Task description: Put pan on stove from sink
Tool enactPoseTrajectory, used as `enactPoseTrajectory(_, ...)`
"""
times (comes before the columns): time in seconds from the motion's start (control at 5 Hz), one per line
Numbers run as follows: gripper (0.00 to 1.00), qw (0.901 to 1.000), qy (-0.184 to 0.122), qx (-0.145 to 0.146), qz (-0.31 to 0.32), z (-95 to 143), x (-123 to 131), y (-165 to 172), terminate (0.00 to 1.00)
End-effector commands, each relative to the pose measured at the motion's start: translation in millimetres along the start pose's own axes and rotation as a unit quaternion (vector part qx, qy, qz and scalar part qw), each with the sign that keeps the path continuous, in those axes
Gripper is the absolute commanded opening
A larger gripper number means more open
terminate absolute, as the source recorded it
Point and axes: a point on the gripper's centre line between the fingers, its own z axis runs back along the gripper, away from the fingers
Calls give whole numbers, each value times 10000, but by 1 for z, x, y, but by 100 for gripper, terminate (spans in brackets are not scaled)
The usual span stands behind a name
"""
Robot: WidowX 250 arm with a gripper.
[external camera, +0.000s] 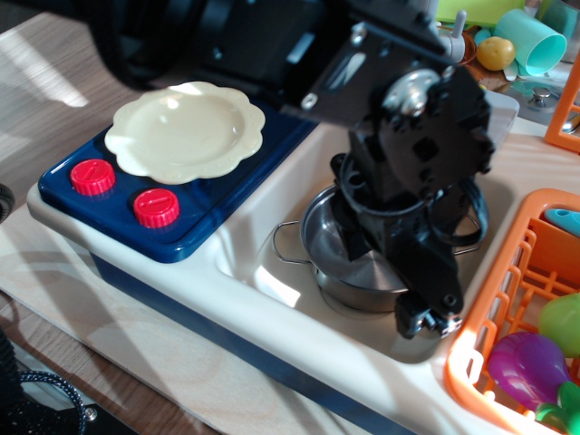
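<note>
The shiny steel pan (349, 267) stands upright in the cream sink (263, 217), one wire loop handle (288, 243) pointing left. My black gripper (388, 276) hangs over the pan's right half with its jaws apart. One fingertip (422, 317) is low outside the pan's near right rim, and the other finger seems to reach inside the pan, partly hidden by the wrist. The navy stove (195, 227) with two red knobs (156, 207) lies to the left. Its far burner is hidden behind my arm.
A cream scalloped plate (186, 131) covers the stove's near burner. An orange dish rack (480, 349) with a purple toy (530, 367) stands close on the right of the sink. A teal cup (535, 41) and small items lie at the back right.
</note>
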Motion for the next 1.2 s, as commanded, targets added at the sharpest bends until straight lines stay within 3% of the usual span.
enactPoseTrajectory(0.0,100,9996,-279,-77,54,-11,-2,3,0)
enactPoseTrajectory(0.4,100,9989,-401,-233,81,-32,-9,18,0)
enactPoseTrajectory(0.6,0,9989,-361,-285,97,-38,-7,27,0)
enactPoseTrajectory(0.8,0,9989,-295,-367,64,-35,-2,34,0)
enactPoseTrajectory(1.0,0,9996,-19,-233,141,-11,7,32,0)
